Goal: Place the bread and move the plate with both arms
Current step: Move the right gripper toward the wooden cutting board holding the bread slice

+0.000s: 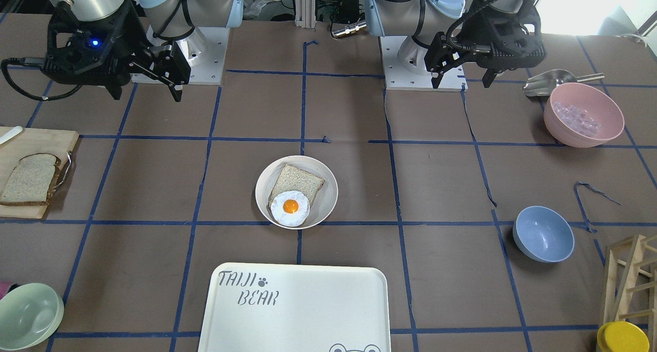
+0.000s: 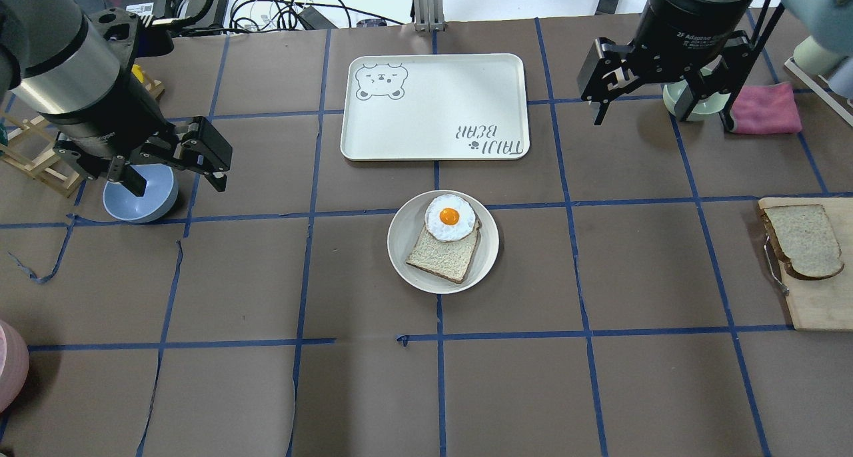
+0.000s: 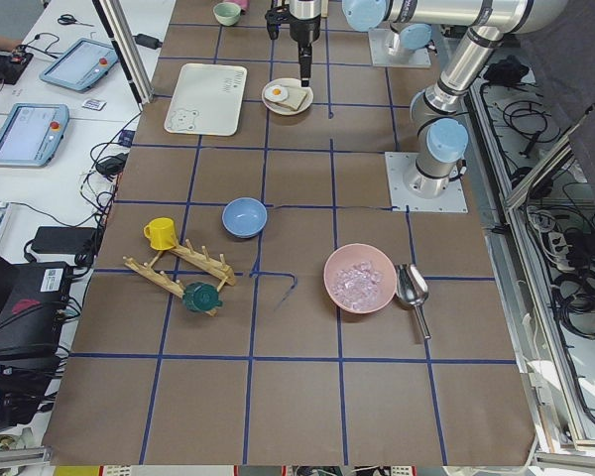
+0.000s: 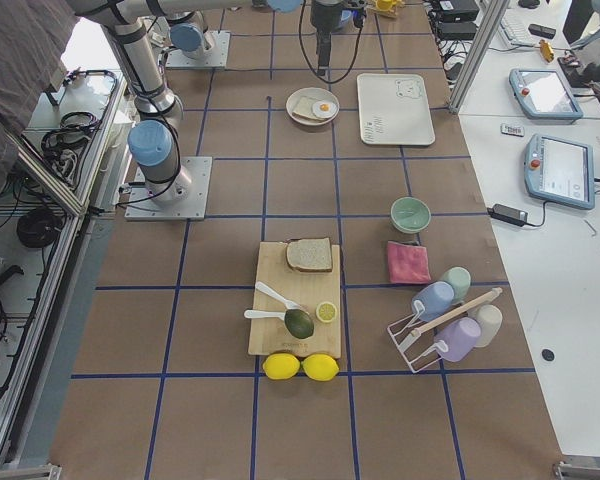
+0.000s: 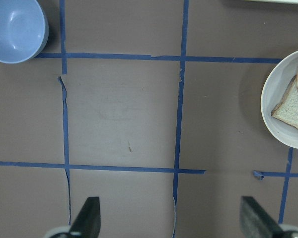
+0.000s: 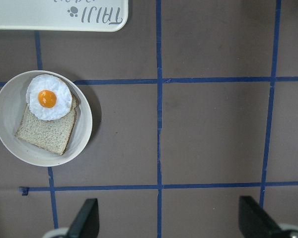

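Observation:
The bread (image 2: 803, 240), a large speckled slice with a dark crust, lies on a wooden cutting board (image 2: 813, 300) at the table's right edge; it also shows in the front view (image 1: 28, 180). The round cream plate (image 2: 403, 240) sits mid-table and holds a smaller slice topped with a fried egg (image 2: 450, 217). The plate also shows in the wrist views (image 5: 275, 99) (image 6: 7, 116). My left gripper (image 2: 174, 174) hangs open and empty above bare table, left of the plate. My right gripper (image 2: 663, 110) hangs open and empty, far right of the tray.
The white "TAIJI BEAR" tray (image 2: 433, 104) lies just beyond the plate. A blue bowl (image 2: 140, 200) sits well beyond my left gripper, to the left. A pale green bowl (image 2: 693, 107) and pink cloth (image 2: 766, 107) lie well beyond my right gripper, to the right. A pink bowl (image 1: 583, 115) is near my left base.

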Tool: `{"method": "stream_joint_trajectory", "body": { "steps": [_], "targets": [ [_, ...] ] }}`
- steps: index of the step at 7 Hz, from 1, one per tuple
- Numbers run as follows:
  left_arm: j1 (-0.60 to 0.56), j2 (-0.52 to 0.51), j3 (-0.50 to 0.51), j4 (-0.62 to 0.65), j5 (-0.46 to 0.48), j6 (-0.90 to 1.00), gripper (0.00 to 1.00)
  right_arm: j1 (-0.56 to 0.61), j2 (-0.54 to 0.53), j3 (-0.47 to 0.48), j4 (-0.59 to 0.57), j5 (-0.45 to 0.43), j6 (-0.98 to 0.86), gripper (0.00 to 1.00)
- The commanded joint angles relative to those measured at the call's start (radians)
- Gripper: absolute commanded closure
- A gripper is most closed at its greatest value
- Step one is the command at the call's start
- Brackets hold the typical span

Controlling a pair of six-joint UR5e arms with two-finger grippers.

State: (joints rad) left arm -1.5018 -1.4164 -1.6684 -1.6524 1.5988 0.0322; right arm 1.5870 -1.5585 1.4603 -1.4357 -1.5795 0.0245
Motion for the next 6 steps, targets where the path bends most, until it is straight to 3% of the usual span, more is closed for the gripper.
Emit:
{"method": "stream_joint_trajectory", "body": {
  "steps": [1,6],
  "targets": [
    [0.0,0.001,0.001,0.0,0.001,0.0,0.0,-0.002,0.0,0.0,0.004,-0.001,0.0,0.0],
    [0.0,0.002,-0.002,-0.001,-0.008,-0.002,0.0,0.011,-0.017,-0.03,-0.006,0.028,0.018,0.0]
  ]
}}
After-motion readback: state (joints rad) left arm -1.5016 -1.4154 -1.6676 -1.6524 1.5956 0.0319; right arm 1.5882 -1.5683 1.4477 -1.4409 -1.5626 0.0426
